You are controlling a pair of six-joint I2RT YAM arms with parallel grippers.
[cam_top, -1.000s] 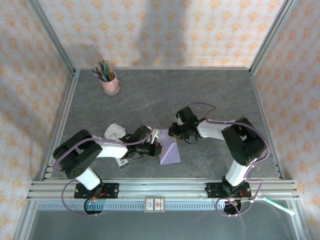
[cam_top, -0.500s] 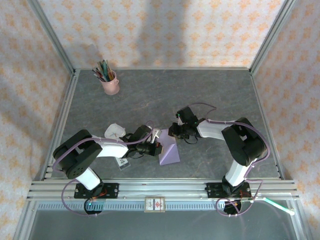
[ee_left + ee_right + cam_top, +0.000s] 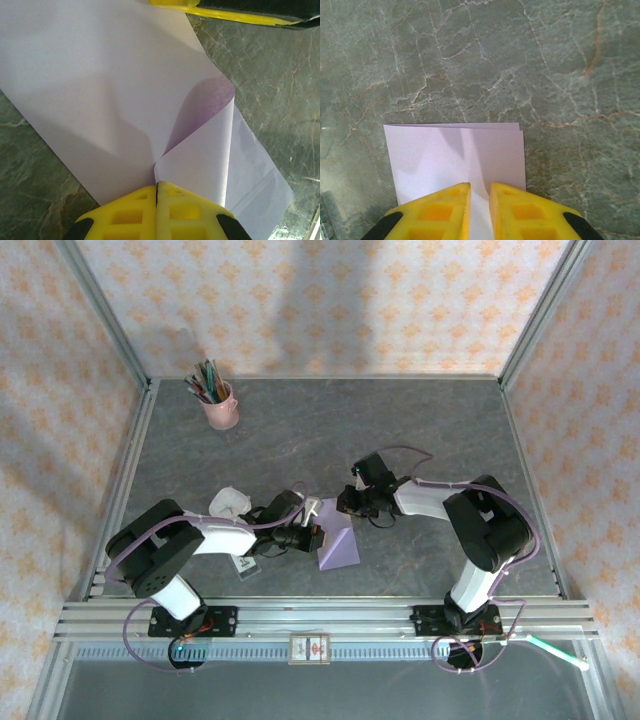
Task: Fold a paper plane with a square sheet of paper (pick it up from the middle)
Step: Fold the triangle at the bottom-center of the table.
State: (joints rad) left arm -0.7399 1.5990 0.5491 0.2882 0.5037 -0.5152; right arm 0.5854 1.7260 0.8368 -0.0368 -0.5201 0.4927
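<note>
Grey marbled table (image 3: 420, 430) carries the square sheet of paper (image 3: 340, 548), part-folded, near its front edge between our two arms. Our left gripper (image 3: 156, 187) is pressed together, pinching a curled flap of the sheet. Our right gripper (image 3: 480, 186) stands narrowly parted over the paper. We judge that tugging the flap could drag the sheet askew or tear it, since the right fingers may not pin it.

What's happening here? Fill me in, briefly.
Both arms are working on the lavender paper lying between them. The left claw is shut on one edge, where a flap curls over, not pressed flat. The right claw sits over another edge, jaws narrowly apart. The paper is partly folded, not yet a plane.
</note>
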